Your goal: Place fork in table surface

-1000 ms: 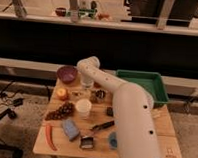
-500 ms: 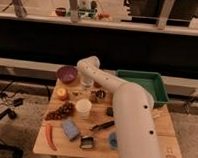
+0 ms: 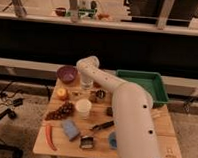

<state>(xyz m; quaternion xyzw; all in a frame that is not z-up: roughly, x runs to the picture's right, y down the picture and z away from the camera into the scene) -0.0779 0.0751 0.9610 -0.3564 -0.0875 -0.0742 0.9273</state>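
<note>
the gripper [image 3: 86,82] hangs over the table surface [image 3: 162,133]; jaw state seemingly hidden, can't tell.

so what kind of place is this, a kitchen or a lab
Likely a lab mock-up, not a kitchen: a lone wooden table with a green tray, cables on the floor, glass partitions behind. The gripper hangs above the table's far edge.

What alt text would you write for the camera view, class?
A white robot arm reaches over a wooden table surface, its gripper low near the far edge beside a purple bowl. A green tray, a white cup and grapes sit around it.
</note>
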